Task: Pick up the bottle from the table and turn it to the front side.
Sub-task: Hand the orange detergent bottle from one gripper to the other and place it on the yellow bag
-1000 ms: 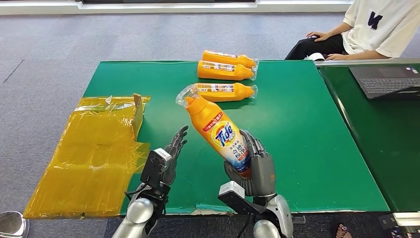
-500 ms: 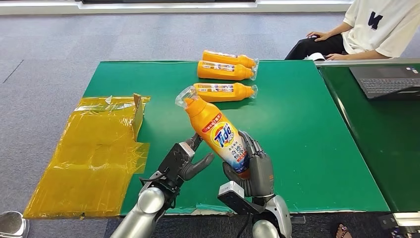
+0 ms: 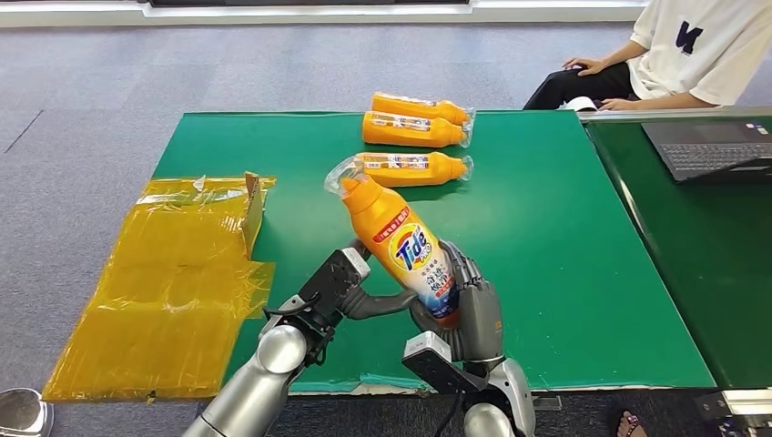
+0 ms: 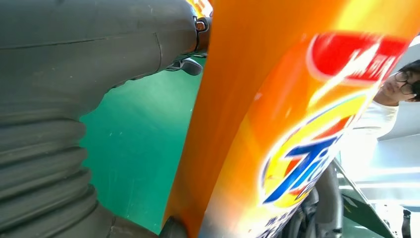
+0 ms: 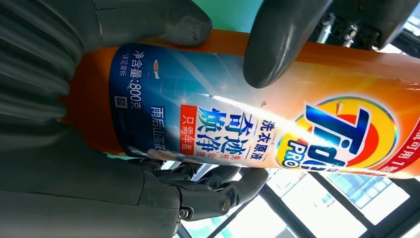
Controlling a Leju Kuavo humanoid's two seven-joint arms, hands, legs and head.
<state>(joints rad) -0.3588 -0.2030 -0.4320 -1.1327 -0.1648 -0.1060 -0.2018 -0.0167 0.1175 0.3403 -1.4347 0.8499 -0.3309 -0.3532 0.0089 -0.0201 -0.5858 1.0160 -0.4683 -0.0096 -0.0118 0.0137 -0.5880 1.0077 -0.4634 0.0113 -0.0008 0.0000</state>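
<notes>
Since a second ago our left hand (image 3: 350, 289) has swung in from the lower left of the head view and now touches the bottle (image 3: 401, 244) on its left flank, its thumb reaching under the label; the hand is still open, so it does not grip yet. Our right hand (image 3: 464, 305) wraps the bottle's base, fingers curled round it, holding it tilted in the air at lower centre, cap toward the upper left, above the green table (image 3: 546, 237). The printed logo already faces up at us. To do this step well, we judge the left hand should steady the body before the right hand loosens, or the smooth plastic could slip. Three more bottles (image 3: 414, 168) lie at upper centre.
</notes>
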